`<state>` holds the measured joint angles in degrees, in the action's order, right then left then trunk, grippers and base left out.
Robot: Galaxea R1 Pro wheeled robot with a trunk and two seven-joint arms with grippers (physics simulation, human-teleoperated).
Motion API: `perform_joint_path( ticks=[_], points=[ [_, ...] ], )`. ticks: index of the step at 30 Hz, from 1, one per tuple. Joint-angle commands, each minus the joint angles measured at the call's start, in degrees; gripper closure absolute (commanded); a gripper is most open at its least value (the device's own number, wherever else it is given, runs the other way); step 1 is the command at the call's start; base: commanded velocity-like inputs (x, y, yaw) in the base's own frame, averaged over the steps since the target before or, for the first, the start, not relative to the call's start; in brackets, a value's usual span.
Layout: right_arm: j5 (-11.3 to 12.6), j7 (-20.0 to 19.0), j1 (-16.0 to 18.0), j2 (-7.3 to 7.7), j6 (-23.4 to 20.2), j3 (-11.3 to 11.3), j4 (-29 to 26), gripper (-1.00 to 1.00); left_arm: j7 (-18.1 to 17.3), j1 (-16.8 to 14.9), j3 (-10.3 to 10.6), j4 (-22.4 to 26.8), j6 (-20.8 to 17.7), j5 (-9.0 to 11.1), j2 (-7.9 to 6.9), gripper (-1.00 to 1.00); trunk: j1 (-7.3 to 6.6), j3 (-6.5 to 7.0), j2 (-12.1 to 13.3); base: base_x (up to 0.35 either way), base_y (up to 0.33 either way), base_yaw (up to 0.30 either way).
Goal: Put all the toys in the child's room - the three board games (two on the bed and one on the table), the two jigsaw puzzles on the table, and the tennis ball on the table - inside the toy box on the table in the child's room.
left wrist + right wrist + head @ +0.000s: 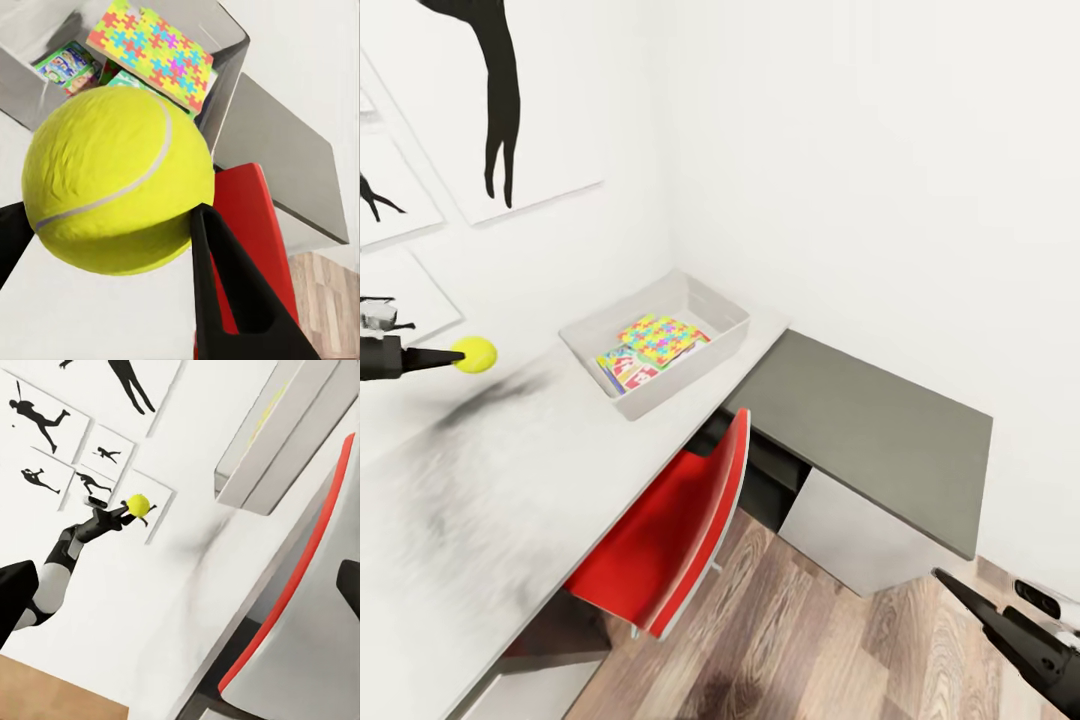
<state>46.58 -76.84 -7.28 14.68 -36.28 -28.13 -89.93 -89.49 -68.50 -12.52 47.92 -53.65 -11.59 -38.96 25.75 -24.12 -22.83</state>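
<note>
My left gripper point(460, 356) is shut on the yellow-green tennis ball point(476, 354) and holds it in the air above the pale table point(480, 500), left of the toy box point(725, 335). The left wrist view has the ball point(116, 180) large between both black fingers point(225, 292), with the toy box point(225, 82) beyond it. A jigsaw puzzle point(660, 338) lies on top in the box, with a board game point(622, 370) partly under it. My right gripper point(950, 583) hangs open low at the right, over the floor. The bed is out of view.
A red chair point(670, 530) is tucked under the table just in front of the toy box. The lower dark-grey table section point(870, 430) runs off to the right along the white wall. Black silhouette pictures point(500, 100) hang behind the left arm. Wood-plank floor point(830, 640) lies below.
</note>
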Motion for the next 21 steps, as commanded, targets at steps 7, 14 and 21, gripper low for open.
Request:
perform_joint_path(
  ticks=[7,14,21],
  points=[
    [0.18,-4.92,-0.24,0.08,-0.54,-4.01,0.49,-1.00,-0.51,-0.06,0.08,3.88,-2.53,-1.20,4.46,1.00,0.04,0.58,-0.09,0.000,0.000,0.000],
    [-0.07,-5.76,-0.37,0.17,-0.54,-4.63,0.83,-1.00,-0.51,-0.06,0.10,4.65,-2.92,-1.27,6.14,1.00,0.04,1.23,-0.09,0.000,0.000,0.000],
    [-0.09,-5.84,-0.37,0.11,-0.22,-4.71,0.89,-1.00,-0.51,-0.06,-0.05,10.72,-4.00,-1.03,7.95,1.00,0.04,1.88,-0.09,0.000,0.000,-0.068]
  ],
)
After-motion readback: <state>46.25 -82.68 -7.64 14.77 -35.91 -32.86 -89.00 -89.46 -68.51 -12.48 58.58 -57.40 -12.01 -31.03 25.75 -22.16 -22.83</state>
